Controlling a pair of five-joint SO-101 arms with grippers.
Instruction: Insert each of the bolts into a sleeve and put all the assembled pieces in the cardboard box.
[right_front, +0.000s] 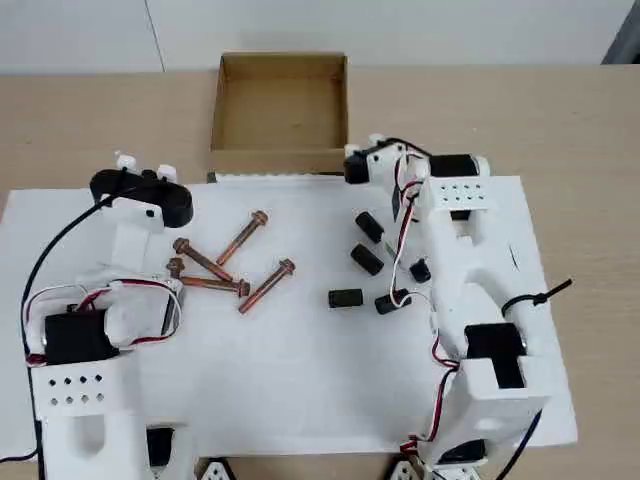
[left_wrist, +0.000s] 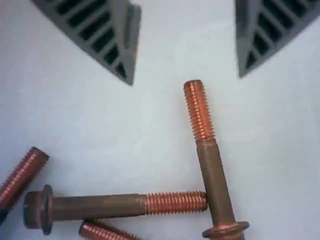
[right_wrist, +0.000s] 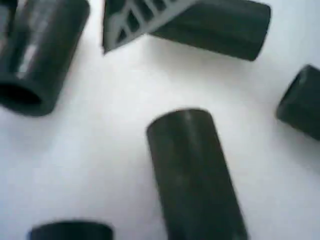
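Several copper bolts (right_front: 238, 238) lie loose in a cluster on the white sheet, left of centre. My left gripper (left_wrist: 184, 60) hangs open just above them, its grey fingers (left_wrist: 117, 45) either side of the threaded end of one bolt (left_wrist: 207, 160). A second bolt (left_wrist: 115, 205) lies with its tip against that bolt's shank. Several black sleeves (right_front: 366, 259) lie scattered right of centre, none with a bolt in it. My right gripper (right_front: 372, 165) sits low over them, close above one sleeve (right_wrist: 195, 175). The cardboard box (right_front: 280, 110) stands open at the back.
A white sheet (right_front: 300, 380) covers the tan table, and its near middle is bare. Both arms' white bodies and loose wires (right_front: 405, 250) flank the work area. The box's front wall touches the sheet's far edge.
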